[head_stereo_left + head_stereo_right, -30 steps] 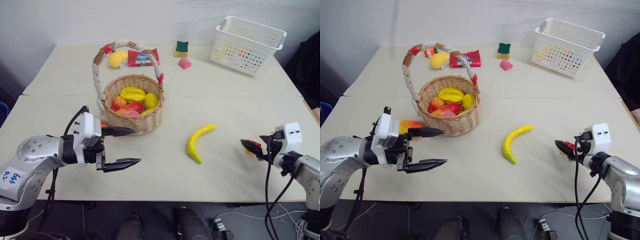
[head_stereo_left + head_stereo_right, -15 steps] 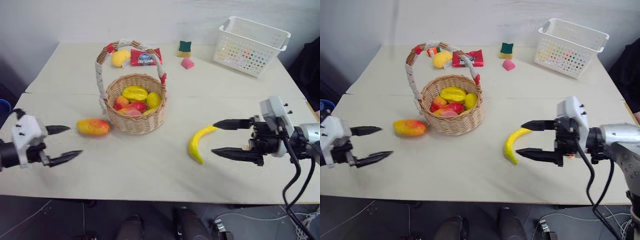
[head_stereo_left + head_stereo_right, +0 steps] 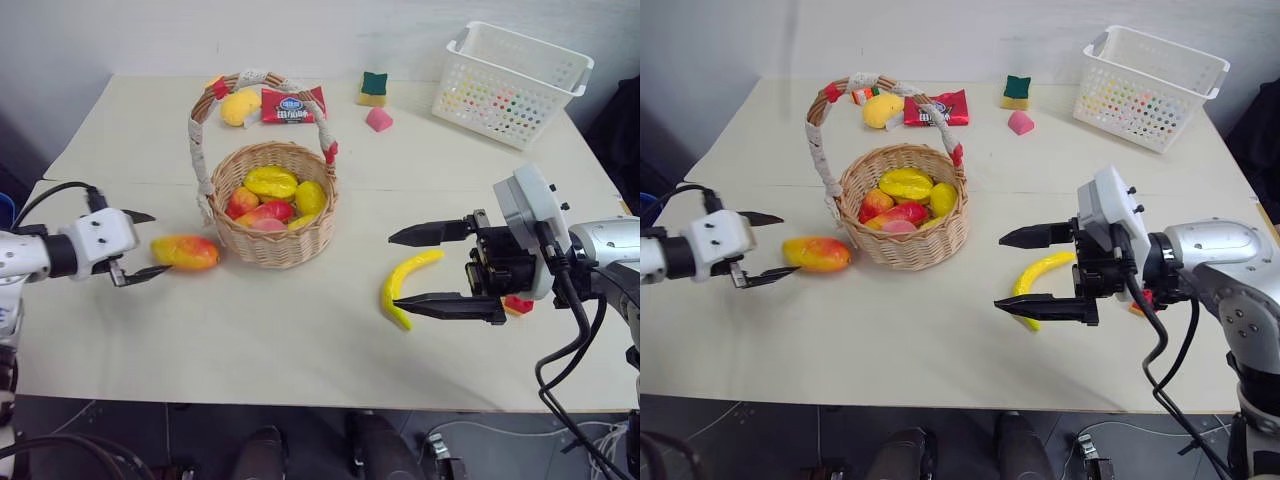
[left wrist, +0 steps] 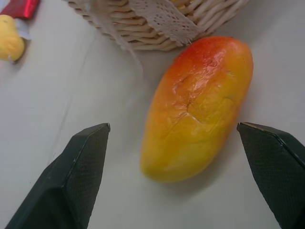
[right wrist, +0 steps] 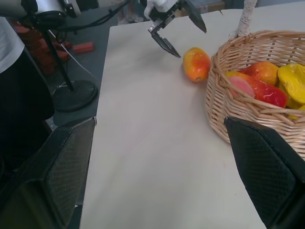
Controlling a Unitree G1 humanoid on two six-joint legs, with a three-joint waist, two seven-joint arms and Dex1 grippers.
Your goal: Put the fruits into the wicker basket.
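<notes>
Mango between open tool fingers

pale cream table against a plain white wall; dark floor beside.

Table: wicker basket, mango, banana, snack packet, white basket.

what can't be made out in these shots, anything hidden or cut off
- Small red piece: left eye view, mostly hidden behind the right pincer; unidentifiable.
- Contents of the white plastic basket: coloured blurs through its holes.
- Lower fruits in the wicker basket: covered by the top ones and the wall.
- Yellow fruit: partly behind the basket handle.
</notes>
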